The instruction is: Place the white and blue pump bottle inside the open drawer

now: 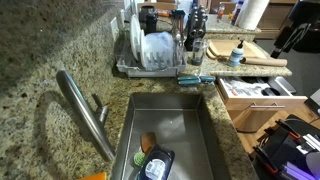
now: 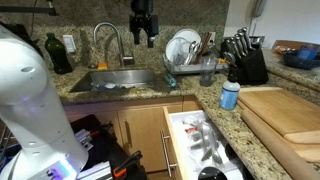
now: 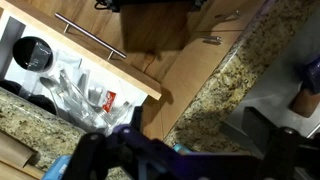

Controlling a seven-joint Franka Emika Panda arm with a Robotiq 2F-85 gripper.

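The gripper (image 2: 144, 40) hangs high above the kitchen counter, jaws spread and holding nothing. The white and blue pump bottle (image 2: 230, 95) stands upright on the granite counter (image 2: 215, 112), just left of the wooden cutting board (image 2: 285, 112) and just beyond the far end of the open drawer (image 2: 195, 140).

Only the wrist view looks straight down into the drawer (image 3: 70, 85). There it shows clear wrappings and a round black item lying inside, with the blurred fingers (image 3: 100, 150) wide apart along the bottom edge. A blue smear at that view's lower left is too blurred to name.

One exterior view alone looks down into the sink (image 1: 165, 125), with the faucet (image 1: 85, 110) at its left and the dish rack (image 1: 150, 50) beyond it. The knife block (image 2: 245, 62) stands behind the bottle. The white robot arm (image 2: 30, 90) fills the near left.
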